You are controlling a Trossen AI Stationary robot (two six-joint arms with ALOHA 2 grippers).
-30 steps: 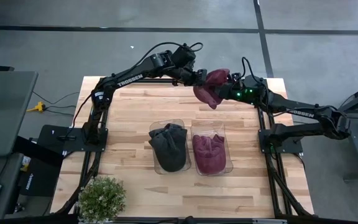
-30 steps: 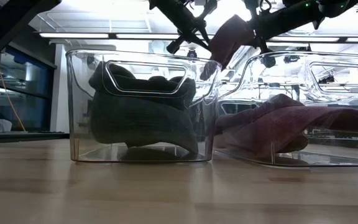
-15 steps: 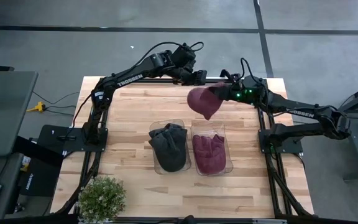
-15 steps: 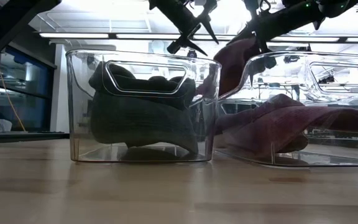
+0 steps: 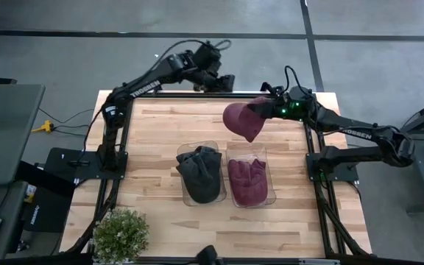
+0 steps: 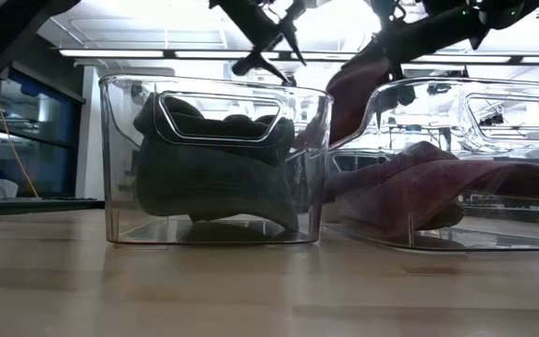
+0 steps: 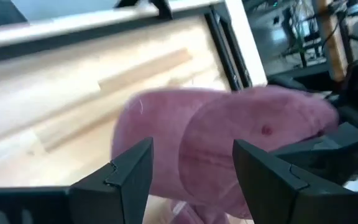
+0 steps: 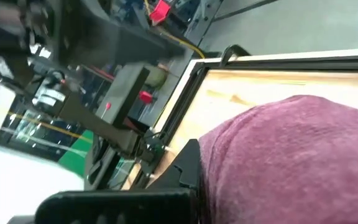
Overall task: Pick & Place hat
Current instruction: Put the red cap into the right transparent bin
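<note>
A maroon hat hangs in the air above the table's far part, just beyond the right clear bin. My right gripper is shut on it, and the hat also fills the right wrist view. My left gripper stands open over the table's far edge, apart from the hat, with nothing between its fingers. The right bin holds another maroon hat. The left bin holds a dark grey hat. My right gripper pinches the maroon hat by its upper edge, on the side toward the table's right. Its fingers reach in about level from the right. The hat hangs slack below and to the left of them, clear of the table and of the bins.
The two clear bins stand side by side at the table's middle. A small green plant sits at the near left corner. Bare wood lies to the left of the bins and toward the far edge.
My left gripper has opened, let go of the maroon hat and drawn back up toward the table's far left. The hat, held between both grippers before, has swung down and now hangs from my right gripper alone.
</note>
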